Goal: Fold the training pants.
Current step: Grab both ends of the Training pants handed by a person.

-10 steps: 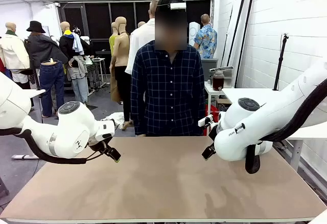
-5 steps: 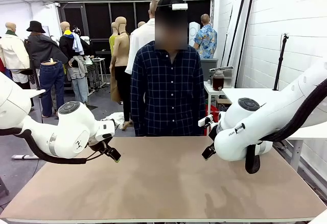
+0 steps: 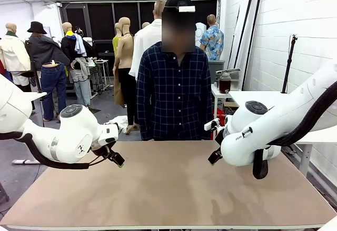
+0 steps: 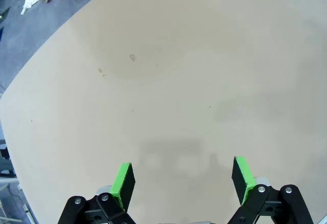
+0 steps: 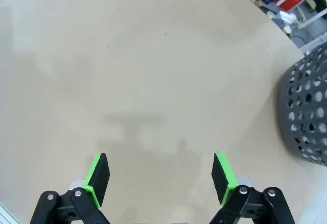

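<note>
Jaws apart, left gripper point(image 4: 182, 167), right gripper point(image 5: 159, 164), over table point(image 4: 179, 55)

I am watching the person point(image 3: 175, 91) at the far side of the table point(image 3: 168, 189) drifting a little toward the picture's right; the checked shirt point(image 3: 176, 104) is uncovering slightly more of the white-shirted person point(image 3: 145, 44) standing behind; the cap point(image 3: 178, 0) is dipping very slightly; the shift is small, and I cannot tell more
</note>
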Available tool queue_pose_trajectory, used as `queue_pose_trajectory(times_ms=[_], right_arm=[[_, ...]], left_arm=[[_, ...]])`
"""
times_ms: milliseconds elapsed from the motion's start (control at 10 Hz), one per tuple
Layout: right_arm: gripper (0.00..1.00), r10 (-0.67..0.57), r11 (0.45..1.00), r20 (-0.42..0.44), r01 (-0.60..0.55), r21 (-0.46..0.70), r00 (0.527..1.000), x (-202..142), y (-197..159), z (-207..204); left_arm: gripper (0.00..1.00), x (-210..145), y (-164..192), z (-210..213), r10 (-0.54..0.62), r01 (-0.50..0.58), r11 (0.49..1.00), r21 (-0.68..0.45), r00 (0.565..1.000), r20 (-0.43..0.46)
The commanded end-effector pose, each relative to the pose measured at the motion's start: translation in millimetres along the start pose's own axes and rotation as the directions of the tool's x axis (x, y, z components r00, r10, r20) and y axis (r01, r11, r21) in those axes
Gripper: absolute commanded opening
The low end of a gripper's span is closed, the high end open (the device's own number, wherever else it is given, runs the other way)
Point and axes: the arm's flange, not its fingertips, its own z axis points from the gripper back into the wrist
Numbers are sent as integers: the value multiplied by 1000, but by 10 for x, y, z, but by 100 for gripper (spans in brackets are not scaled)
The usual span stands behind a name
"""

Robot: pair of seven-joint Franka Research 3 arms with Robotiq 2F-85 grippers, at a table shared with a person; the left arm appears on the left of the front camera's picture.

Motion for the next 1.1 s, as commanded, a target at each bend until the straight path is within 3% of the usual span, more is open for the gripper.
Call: queue_pose_trajectory(times_ms=[0,400,1000], right_arm=[[100,10,999,-2,-10,36,1000,81,2,73],[100,38,998,9,-39,42,999,350,-92,530],[100,19,999,26,-20,30,999,471,-197,1165]], left_arm=[[100,0,0,0,0,0,1000,0,1000,0],[100,238,34,525,-17,16,999,-29,999,-39],[100,511,124,1360,3,-2,1000,-31,1000,27]])
